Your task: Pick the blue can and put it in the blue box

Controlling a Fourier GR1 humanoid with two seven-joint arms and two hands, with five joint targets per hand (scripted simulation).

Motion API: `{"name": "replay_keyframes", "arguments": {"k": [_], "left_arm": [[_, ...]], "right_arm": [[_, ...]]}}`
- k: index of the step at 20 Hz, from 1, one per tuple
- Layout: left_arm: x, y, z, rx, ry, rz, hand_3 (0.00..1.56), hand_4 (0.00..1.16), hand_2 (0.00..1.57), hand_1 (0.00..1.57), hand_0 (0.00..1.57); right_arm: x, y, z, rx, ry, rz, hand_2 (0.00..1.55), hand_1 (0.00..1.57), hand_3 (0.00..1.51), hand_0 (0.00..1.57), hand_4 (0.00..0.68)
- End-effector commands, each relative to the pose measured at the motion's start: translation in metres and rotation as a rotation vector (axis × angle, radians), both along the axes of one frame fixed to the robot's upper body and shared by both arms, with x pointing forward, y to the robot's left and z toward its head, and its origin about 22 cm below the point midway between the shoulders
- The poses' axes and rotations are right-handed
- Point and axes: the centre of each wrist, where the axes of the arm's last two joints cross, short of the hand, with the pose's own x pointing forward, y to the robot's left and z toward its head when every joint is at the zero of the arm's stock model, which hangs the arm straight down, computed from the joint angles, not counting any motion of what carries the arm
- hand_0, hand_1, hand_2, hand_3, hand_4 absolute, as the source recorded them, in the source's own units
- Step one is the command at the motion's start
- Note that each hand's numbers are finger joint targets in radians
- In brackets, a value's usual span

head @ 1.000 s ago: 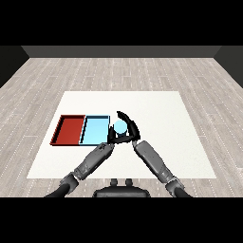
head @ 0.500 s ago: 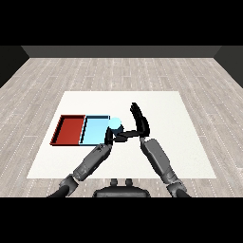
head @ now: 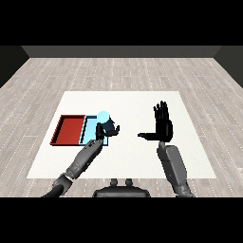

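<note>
Fingers of the left hand curl round the blue can, whose pale blue top shows just above the black fingers. Held this way, the can sits over the right-hand part of the light blue tray; whether its base touches the tray floor cannot be told, since the hand hides the lower part. The grey left forearm runs up from the lower left of the view to that tray. Just beside the light blue tray, on its left and touching it along one side, lies the red tray. Both trays rest on the left part of the white table. Well apart to the right, the right hand is raised above the table, released: its fingers stand straight and point upward, the thumb sticks out toward the left, and it holds nothing. Its grey forearm comes in from the lower right.
</note>
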Motion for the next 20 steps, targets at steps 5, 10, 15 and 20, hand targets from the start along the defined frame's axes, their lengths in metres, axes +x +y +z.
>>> {"name": "replay_keyframes", "arguments": {"k": [5,10,15,20], "left_arm": [[0.033,0.06,0.015,0.09,0.069,0.127,1.48,1.13,1.57,1.57,1.57],[0.059,0.096,0.01,0.158,0.168,0.181,1.51,1.1,1.57,1.57,1.57],[0.063,0.106,-0.012,0.239,0.365,0.254,1.49,1.05,1.57,1.57,1.57],[0.049,0.121,-0.039,0.276,0.505,0.331,1.35,0.99,1.51,1.57,1.57]], "right_arm": [[-0.009,-0.039,0.003,0.035,0.007,-0.084,0.0,0.0,0.0,0.0,0.0],[-0.003,-0.058,-0.005,0.03,0.008,-0.131,0.0,0.0,0.0,0.0,0.0],[0.012,-0.048,-0.011,0.019,0.035,-0.132,0.0,0.0,0.0,0.0,0.0],[0.002,-0.055,-0.035,0.015,0.073,-0.14,0.0,0.0,0.0,0.0,0.0]]}}
